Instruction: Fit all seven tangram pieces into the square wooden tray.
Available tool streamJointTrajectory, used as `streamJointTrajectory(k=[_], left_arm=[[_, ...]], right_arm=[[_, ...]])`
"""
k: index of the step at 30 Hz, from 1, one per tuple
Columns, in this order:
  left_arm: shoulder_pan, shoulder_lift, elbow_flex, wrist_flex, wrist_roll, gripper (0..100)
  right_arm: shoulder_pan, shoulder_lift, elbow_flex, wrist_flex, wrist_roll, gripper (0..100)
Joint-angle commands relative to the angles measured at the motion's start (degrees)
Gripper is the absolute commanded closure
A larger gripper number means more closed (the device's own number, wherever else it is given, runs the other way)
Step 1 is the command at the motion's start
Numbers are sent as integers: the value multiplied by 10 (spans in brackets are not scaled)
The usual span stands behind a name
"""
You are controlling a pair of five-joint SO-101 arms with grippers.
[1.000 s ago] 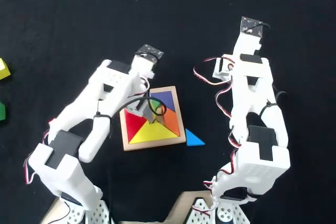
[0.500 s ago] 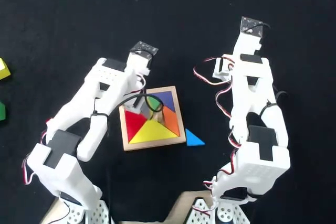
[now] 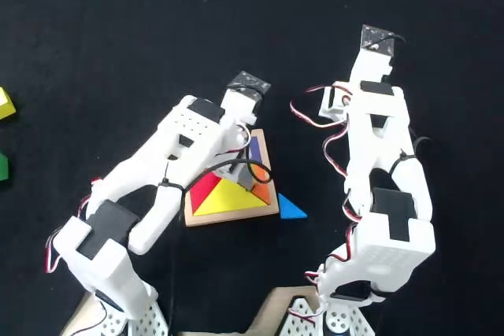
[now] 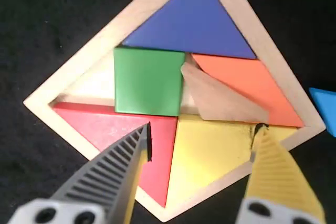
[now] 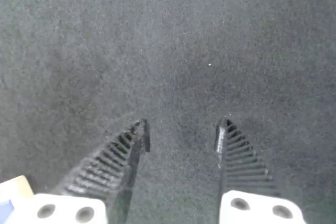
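The square wooden tray [image 4: 105,44] lies right under my left gripper [image 4: 202,141], which is open with nothing between its fingers. In the tray lie a blue triangle [image 4: 197,22], a green square [image 4: 148,80], an orange parallelogram [image 4: 252,85], a red triangle [image 4: 121,129] and a yellow triangle [image 4: 210,153]. Bare wood shows beside the green square and under the orange piece. From above, the left arm covers much of the tray [image 3: 228,216]. A small light-blue triangle [image 3: 291,208] lies on the cloth just right of the tray. My right gripper [image 5: 181,135] hangs open over bare black cloth.
A yellow block [image 3: 5,104] and a green block [image 3: 2,166] sit at the far left edge of the black cloth. The right arm [image 3: 382,155] stands upright to the right of the tray. A wooden base board [image 3: 276,304] lies at the front.
The left arm has moved slightly to the right, from just left of the tray's middle to about over its middle. The right arm has kept still.
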Motion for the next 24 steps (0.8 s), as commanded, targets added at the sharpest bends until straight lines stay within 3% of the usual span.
streamJointTrajectory(k=[1, 10, 17, 24], left_arm=[[10, -31, -13, -6, 7, 695], [35, -127, 5, -9, 18, 777], [24, -142, 118, -171, 46, 718], [41, -105, 132, -190, 26, 719]], right_arm=[[8, -4, -32, 5, 6, 790], [8, -5, -33, 5, 6, 790], [8, -4, -32, 5, 6, 790], [8, -4, -32, 5, 6, 790]])
